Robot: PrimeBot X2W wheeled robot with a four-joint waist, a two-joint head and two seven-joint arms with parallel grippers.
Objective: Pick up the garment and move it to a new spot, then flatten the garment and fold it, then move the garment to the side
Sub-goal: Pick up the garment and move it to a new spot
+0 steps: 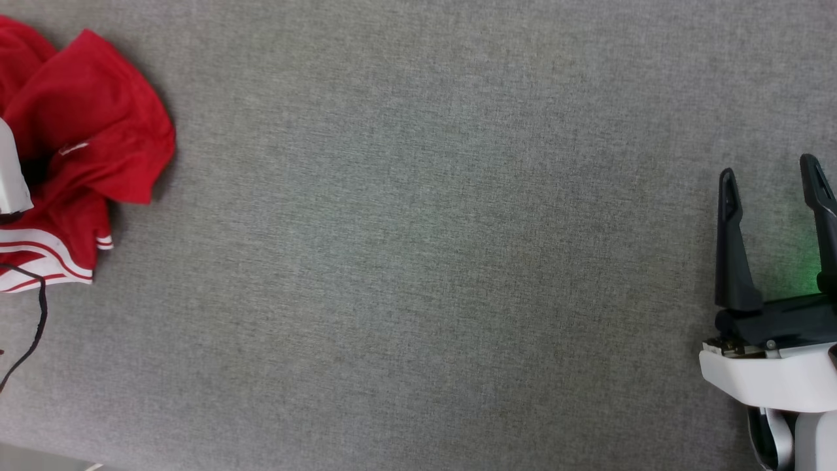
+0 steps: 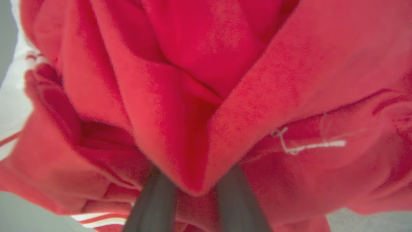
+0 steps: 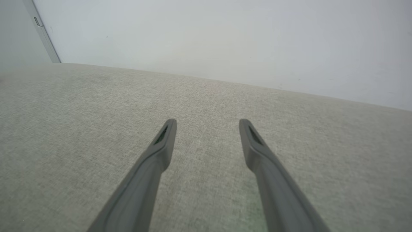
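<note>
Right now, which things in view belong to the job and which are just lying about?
Job:
garment, crumpled at the left
left gripper, buried in its folds
right gripper, open over the grey surface

Lying about:
black cable
wall

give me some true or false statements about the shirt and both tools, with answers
The garment lies flat and spread out. False: it is bunched in folds at the head view's left edge.
The right tool is open and empty. True.
The right tool touches the garment. False: it hangs far off, over the bare grey surface.
The garment has red-and-white striped trim. True.
A fold of the garment sits between the fingers of the left tool. True.
</note>
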